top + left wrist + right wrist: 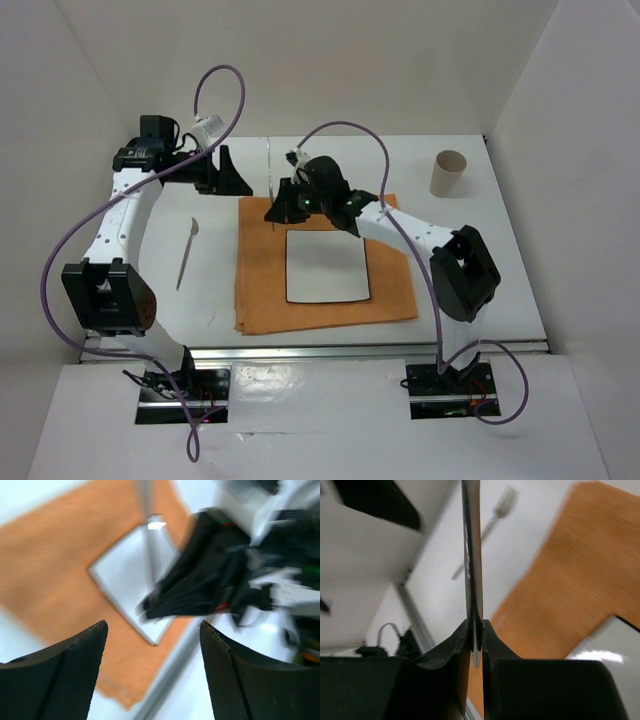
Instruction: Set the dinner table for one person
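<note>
From above, the dinner table point(513, 259) fills the view under both arms. An orange cloth point(260, 290) lies at its middle with a square plate point(327, 265) on it, a fork point(187, 252) at 9 o'clock of the cloth and a cup point(448, 173) at 2 o'clock. The right gripper point(278, 208), at the cloth's 11 o'clock corner, pinches a knife point(271, 170) whose length runs 12 to 6. The left gripper point(225, 175) sits at its 10 o'clock. The left wrist view shows that gripper's jaws wide apart and empty. The right wrist view shows the fingers point(455, 650) clamped flat on the blade. The likely spot beside the plate lies at 4 o'clock, nearer the right arm.
</note>
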Controlling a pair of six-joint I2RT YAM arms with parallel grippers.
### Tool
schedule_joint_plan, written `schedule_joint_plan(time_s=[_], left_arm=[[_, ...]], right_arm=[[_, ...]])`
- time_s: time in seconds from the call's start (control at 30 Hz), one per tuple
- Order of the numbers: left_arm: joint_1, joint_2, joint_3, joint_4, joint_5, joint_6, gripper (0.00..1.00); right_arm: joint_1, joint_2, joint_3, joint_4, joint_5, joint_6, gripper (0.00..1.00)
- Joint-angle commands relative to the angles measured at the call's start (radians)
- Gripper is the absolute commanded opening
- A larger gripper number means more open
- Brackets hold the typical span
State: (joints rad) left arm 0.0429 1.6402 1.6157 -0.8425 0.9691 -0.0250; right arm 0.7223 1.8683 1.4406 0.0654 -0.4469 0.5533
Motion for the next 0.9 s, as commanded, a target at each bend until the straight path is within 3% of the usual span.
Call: schedule_joint_plan(time_s=[0.0, 0.03, 0.1, 0.27, 0.47, 0.87], left_arm=[[0.000, -0.080, 0.070, -0.001, -0.337, 0.010, 0.82], [0.000, -0.091, 0.056, -0.001, -0.419, 0.010, 0.82], [0.000, -0.117, 0.023, 0.011, -0.633, 0.010, 0.82], [0.011, -0.164, -0.126, 0.051, -0.794, 0.040, 0.82], [0.020, -0.174, -0.186, 0.080, -0.782, 0.031, 0.80], [0.020, -0.192, -0.243, 0.080, -0.797, 0.042, 0.80]], right_arm=[[-0.017, -0.115, 0.060, -0.390, 0.299, -0.075, 0.00], [-0.027, -0.145, 0.049, -0.535, 0.366, -0.084, 0.00], [-0.027, -0.179, 0.024, -0.669, 0.545, -0.084, 0.00], [-0.105, -0.274, -0.122, -0.935, 0.668, -0.093, 0.00], [-0.263, -0.296, -0.287, -0.828, 0.530, -0.268, 0.00], [-0.319, -0.183, -0.382, -0.793, 0.416, -0.279, 0.00]])
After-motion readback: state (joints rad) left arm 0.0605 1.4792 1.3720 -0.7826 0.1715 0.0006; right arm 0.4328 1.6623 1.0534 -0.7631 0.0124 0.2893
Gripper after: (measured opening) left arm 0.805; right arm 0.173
